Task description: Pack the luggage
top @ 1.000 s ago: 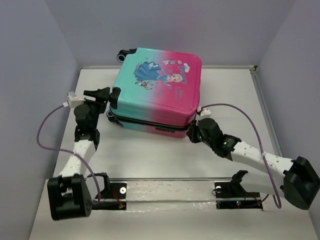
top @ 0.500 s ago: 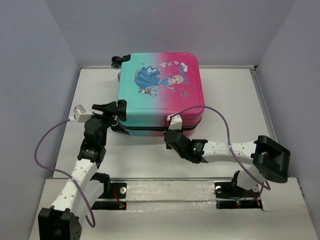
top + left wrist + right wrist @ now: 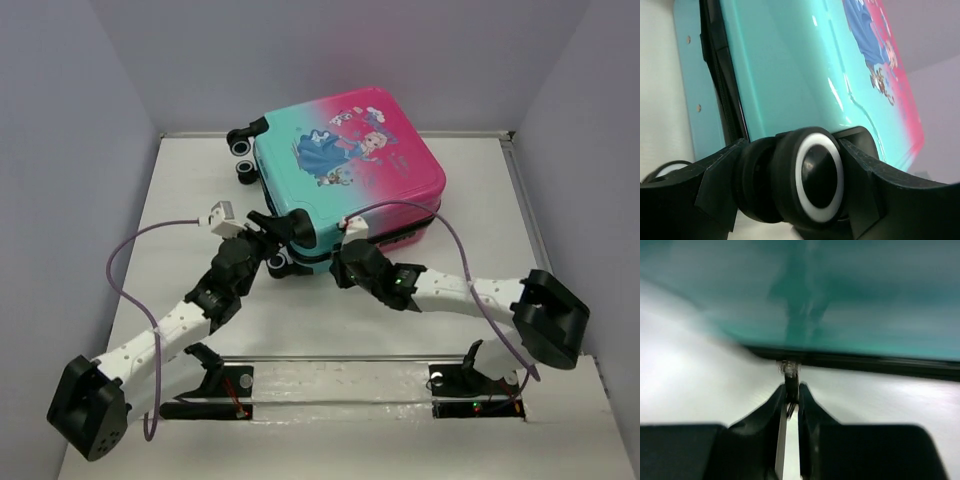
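The luggage (image 3: 345, 160) is a closed pink-to-teal hard-shell suitcase with a princess print. It lies flat and askew at the back of the table. My left gripper (image 3: 278, 245) is at its near-left corner, jaws closed around a black wheel with a white ring (image 3: 815, 182), under the teal shell (image 3: 785, 75). My right gripper (image 3: 340, 265) is at the near side seam, shut on the small zipper pull (image 3: 791, 382). The right wrist view is blurred, with the teal side (image 3: 840, 300) above the black zipper line.
Two more black wheels (image 3: 243, 150) stick out at the suitcase's far-left corner. Purple cables (image 3: 130, 260) loop from both wrists. The arm bases sit on a rail (image 3: 340, 385) at the near edge. Grey walls close in the table's left, right and back.
The suitcase has turned, its wheel end swinging toward the left arm. The left gripper followed rightward with the wheel. The right gripper moved left along the near seam from the right corner.
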`<state>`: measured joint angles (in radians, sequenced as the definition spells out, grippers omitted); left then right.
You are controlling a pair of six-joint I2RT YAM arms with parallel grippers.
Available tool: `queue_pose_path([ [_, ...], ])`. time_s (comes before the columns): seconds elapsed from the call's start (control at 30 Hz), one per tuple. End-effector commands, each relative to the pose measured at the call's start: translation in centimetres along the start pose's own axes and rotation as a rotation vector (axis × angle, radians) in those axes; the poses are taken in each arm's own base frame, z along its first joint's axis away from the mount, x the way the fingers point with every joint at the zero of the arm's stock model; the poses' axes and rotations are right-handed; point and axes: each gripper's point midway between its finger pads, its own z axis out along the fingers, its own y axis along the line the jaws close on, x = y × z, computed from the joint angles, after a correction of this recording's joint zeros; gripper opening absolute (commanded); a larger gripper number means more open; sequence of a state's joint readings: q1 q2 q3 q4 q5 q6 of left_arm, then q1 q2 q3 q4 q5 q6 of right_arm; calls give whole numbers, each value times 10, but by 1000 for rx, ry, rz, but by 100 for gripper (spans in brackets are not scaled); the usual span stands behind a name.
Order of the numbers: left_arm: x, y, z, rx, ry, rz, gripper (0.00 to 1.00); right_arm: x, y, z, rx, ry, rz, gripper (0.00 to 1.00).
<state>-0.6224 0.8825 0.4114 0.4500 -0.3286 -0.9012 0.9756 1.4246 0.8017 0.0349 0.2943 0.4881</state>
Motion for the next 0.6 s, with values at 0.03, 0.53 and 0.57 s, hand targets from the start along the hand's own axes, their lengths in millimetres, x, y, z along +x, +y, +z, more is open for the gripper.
queue_pose_path([
  [0.03,17,-81,-14,234,181,158,6,33,153,-56,-548,65,-65,7],
  [0.53,88,-164,31,487,592,108,6,20,118,-61,-470,-61,-23,7],
  [0.57,83,-190,39,534,604,119,6,33,120,-51,-448,-48,-36,7],
])
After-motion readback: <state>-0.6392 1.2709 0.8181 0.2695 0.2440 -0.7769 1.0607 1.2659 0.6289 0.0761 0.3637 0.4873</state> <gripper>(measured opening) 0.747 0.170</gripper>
